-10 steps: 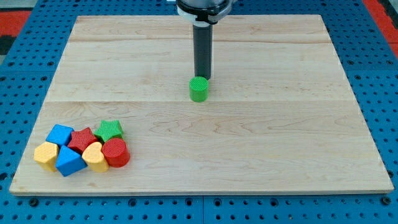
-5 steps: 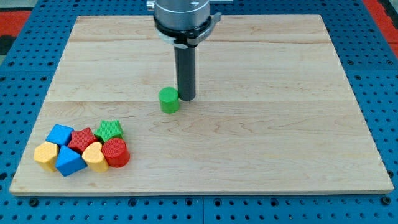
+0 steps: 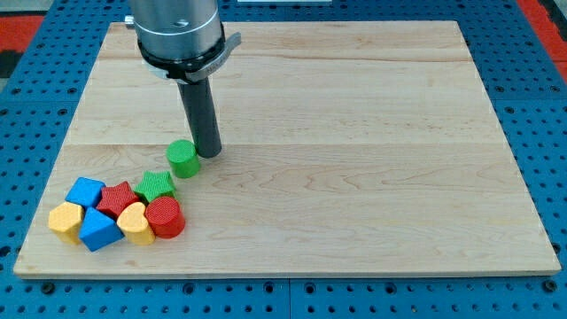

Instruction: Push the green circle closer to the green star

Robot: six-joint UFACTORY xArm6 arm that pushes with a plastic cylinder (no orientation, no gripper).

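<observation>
Camera view shows that the green circle has slid well toward the view's lower left over the last second, from mid-bench to just beside the green star, which sits at the upper right of the block cluster with the red cylinder below it. The task looks nearly done; one short nudge should close the small gap. There is no hand, only a rod: my tip rests against the circle's right side, holding nothing.

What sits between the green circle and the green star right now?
Nothing. In the camera view only a narrow strip of bare board separates the green circle from the green star. My tip is at the circle's right side.
</observation>
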